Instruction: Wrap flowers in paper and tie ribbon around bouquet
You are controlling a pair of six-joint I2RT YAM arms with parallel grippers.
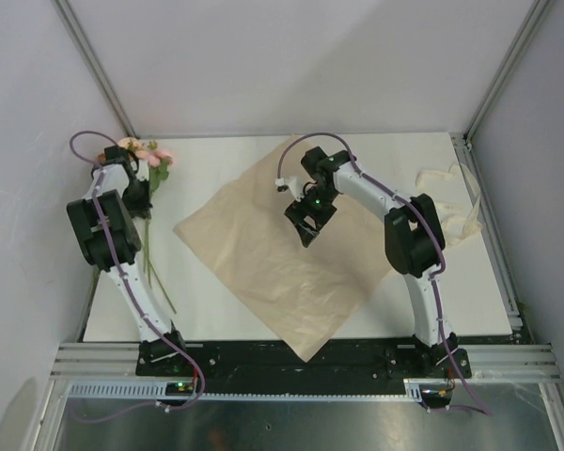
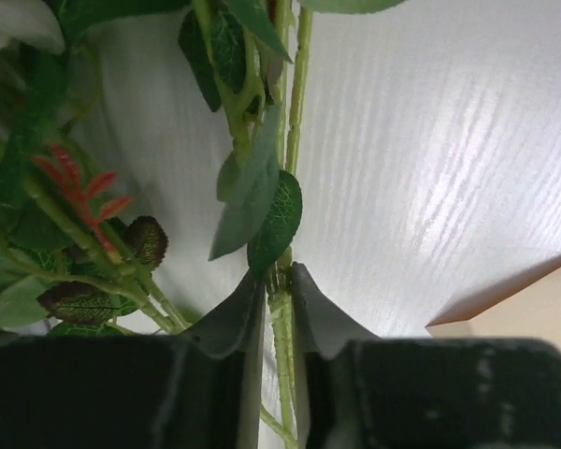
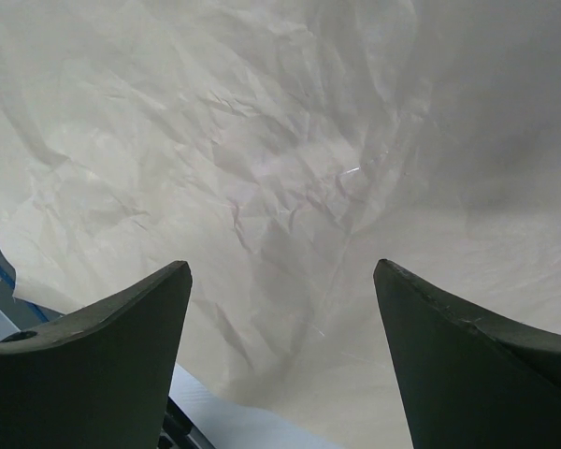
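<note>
White walls (image 1: 263, 56) close in the pale counter (image 1: 404, 160) on three sides, and what lies on it is all separate parts. Largest is the paper (image 1: 282, 272), a crumpled peach sheet spread flat and turned like a diamond in the middle of the counter, its nearest corner reaching past the near edge. Nothing rests on it and I see no fold begun. The flowers (image 1: 143, 152) are off the sheet at the far left, heads toward the back wall and stems (image 2: 282, 318) running toward my bases, apart from the paper's left corner. The ribbon (image 1: 448, 175) sits in a loose heap by the right edge, well apart from everything else.

My left pincer (image 2: 278, 276) is pressed almost together on the green stems just below the leaves (image 2: 279, 220), pinching them; whether the bunch is off the counter I cannot tell. My right pincer (image 3: 280, 267) hangs spread wide above the middle of the paper, holding nothing.

By my reckoning the job is at its very start. The flowers are gripped but not yet on the sheet. Carrying them over, rolling the paper round them into a bouquet, then fetching and tying the ribbon are all left to do
</note>
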